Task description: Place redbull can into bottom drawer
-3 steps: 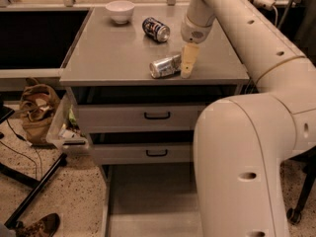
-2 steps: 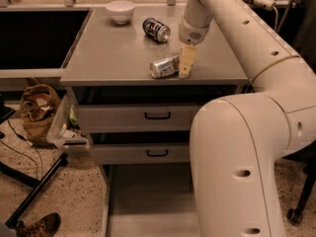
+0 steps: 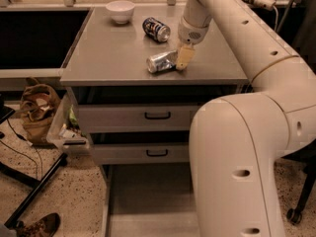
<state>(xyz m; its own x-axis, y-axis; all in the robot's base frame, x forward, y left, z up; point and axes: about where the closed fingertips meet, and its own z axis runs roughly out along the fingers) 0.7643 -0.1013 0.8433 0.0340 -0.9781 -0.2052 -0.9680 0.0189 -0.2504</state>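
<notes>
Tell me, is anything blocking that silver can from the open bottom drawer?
Nothing visible. The gripper is at the silver can on the cabinet top; the bottom drawer below stands open, its right side hidden by the robot's body.

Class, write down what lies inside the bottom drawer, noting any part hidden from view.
The bottom drawer shows only bare grey floor; the robot's body covers its right side. The redbull can lies on the cabinet top, the pincer at its right end.

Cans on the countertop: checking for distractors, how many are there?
2. The redbull can lies near the front edge, the end effector beside it; the dark blue can lies farther back.
</notes>
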